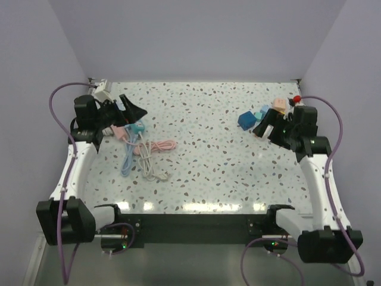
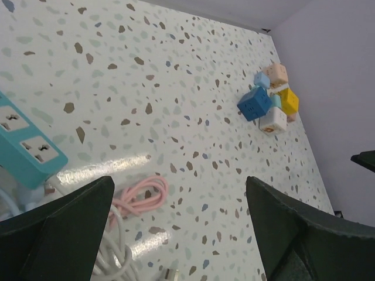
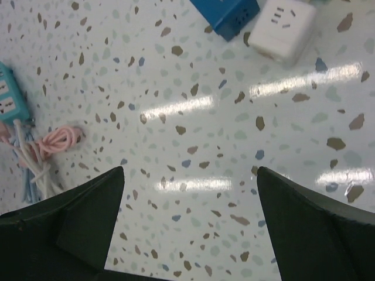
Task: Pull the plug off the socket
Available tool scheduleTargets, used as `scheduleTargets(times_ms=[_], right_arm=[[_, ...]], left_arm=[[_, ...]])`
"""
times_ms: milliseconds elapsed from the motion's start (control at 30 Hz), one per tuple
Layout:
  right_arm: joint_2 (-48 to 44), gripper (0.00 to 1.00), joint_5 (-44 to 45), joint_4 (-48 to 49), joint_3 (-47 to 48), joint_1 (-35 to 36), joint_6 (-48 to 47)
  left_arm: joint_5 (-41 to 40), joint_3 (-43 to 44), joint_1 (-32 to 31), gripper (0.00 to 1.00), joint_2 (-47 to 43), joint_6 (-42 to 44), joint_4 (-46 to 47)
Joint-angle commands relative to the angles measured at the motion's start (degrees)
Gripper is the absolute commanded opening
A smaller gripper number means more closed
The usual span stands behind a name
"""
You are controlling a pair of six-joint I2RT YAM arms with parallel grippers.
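Observation:
A teal power strip [image 2: 28, 150] lies at the left of the table, also seen in the top view [image 1: 138, 127] and at the right wrist view's left edge [image 3: 8, 93]. Its two visible outlets are empty, and cables leave its near end. My left gripper [image 2: 179, 228] is open and empty, hovering over the strip in the top view [image 1: 123, 111]. My right gripper [image 3: 190, 216] is open and empty above bare table, near the cube sockets [image 1: 266, 126]. I see no plug seated in a socket.
Pink cable [image 2: 139, 195], white cable [image 2: 105, 252] and a blue cable [image 1: 128, 159] lie coiled near the strip. A blue cube socket [image 3: 225, 14], a white one [image 3: 285, 28] and other coloured cubes [image 2: 274, 96] cluster far right.

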Motion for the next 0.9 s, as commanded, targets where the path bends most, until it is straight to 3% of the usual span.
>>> scheduleTargets(times_ms=[0,133,333,867], right_arm=[[-12.13,0.99,-2.07,-5.21,-3.64,-0.02,-1.22],[-20.31,0.99,4.5,-13.71,-3.48,1.12,0.36],[-30.96,0.99,8.83,-20.32,-1.01,1.21,2.12],[-30.7,0.99,10.59,-24.91,5.14,7.54,3.61]], left_arm=[[3.96,-4.83,-0.61,1.0,-7.11,-0.55,3.18],[4.22,-14.13,-2.11,1.0,-15.54,-3.45,6.16],[4.49,-17.23,-3.43,1.0,-19.69,-2.75,2.14],[7.48,-16.44,-5.01,1.0,-21.1,1.38,0.11]])
